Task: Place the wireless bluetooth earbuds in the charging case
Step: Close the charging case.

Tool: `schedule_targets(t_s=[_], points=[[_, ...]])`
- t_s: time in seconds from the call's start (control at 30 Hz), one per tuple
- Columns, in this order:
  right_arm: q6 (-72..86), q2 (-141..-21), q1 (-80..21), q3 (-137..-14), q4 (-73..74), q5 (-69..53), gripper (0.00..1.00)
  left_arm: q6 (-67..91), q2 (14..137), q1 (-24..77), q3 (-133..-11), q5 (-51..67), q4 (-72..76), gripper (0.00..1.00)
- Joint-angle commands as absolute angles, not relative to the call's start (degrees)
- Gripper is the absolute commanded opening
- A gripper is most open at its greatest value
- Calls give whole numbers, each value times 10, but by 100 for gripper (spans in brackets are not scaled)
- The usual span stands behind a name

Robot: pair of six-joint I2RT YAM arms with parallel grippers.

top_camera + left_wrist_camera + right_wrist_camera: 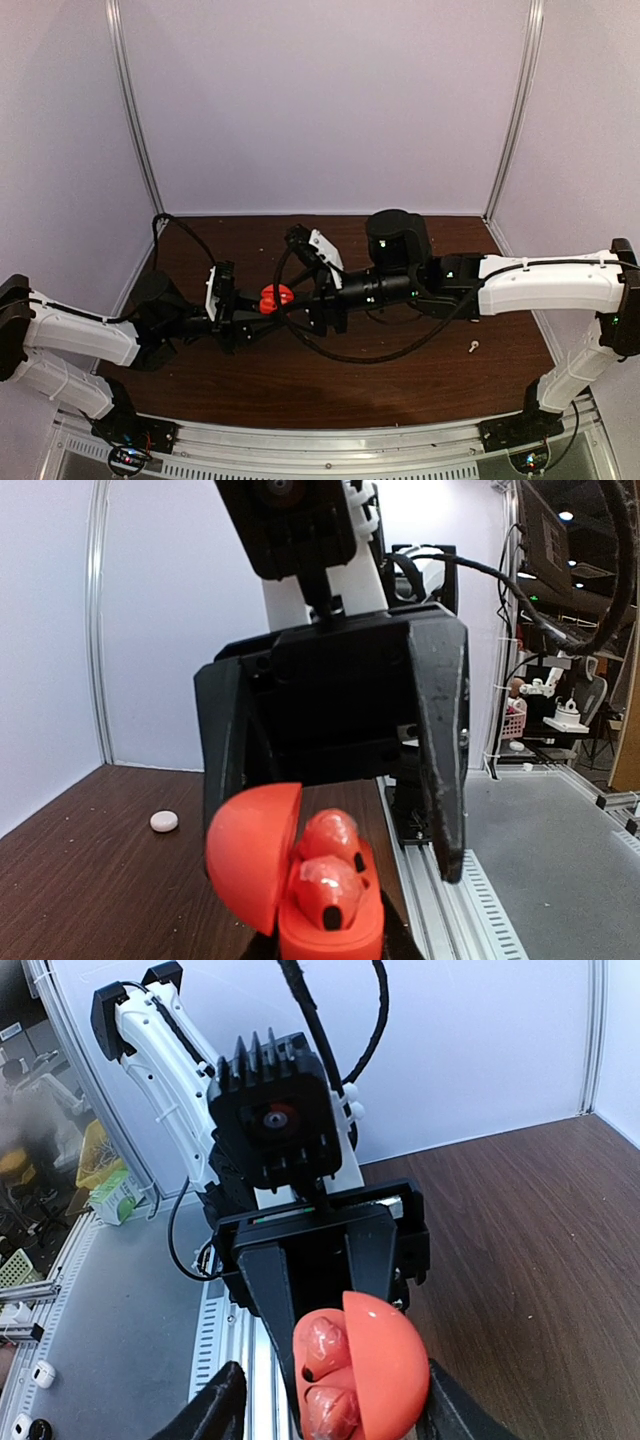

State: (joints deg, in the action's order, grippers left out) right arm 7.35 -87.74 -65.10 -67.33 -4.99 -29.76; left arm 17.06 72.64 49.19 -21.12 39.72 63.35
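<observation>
Left gripper [258, 306] clamps the open red charging case [330, 935] mid-frame for me, lid back so I see both red-orange earbuds [325, 880] seated; right gripper [335, 845] straddles it half open, empty.

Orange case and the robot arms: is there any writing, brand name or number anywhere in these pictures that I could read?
No text can be read anywhere.
Red-orange charging case: plain, no marking shows.
Left arm and right arm: no label visible.
Green and white carton beyond the table: too blurred to read.
</observation>
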Motion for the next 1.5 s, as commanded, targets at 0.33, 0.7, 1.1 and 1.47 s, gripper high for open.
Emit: schedule_targets(t_s=[0.33,0.7,1.1,1.47], points=[[69,-857,-654,-679,-69,-309,46,171,728,492,-227,390,654,0],[63,-849,-654,-673,-68,-315,41,177,731,492,-230,379,647,0],[19,-839,-658,-668,-40,-328,38,203,743,492,-252,374,619,0],[-33,-847,-671,-680,23,-279,34,216,749,491,-258,374,620,0]])
